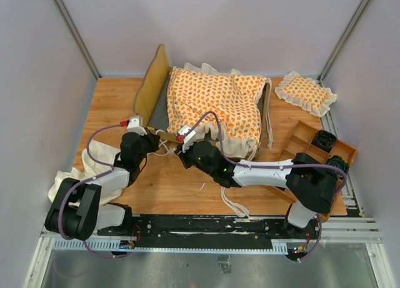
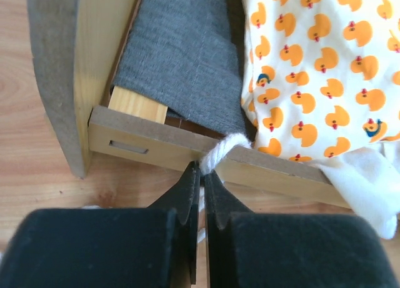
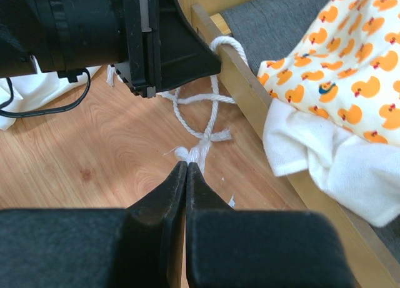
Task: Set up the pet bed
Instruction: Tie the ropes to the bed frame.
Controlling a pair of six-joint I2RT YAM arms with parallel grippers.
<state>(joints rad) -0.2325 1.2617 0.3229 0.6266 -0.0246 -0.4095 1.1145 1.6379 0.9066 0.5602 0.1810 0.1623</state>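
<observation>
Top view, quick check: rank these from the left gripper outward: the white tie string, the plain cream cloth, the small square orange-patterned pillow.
1. The white tie string: at the left gripper fingertips, on the light-wood bed rail.
2. The plain cream cloth: near-left, beside the left arm.
3. The small square orange-patterned pillow: far-right corner.

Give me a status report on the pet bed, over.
Left gripper shut on string at frame rail. Right gripper shut on its knotted end. Cushion lying on frame. Grippers crowded together.

No legible txt, labels, brands, nos. or signs on anything in any view.
</observation>
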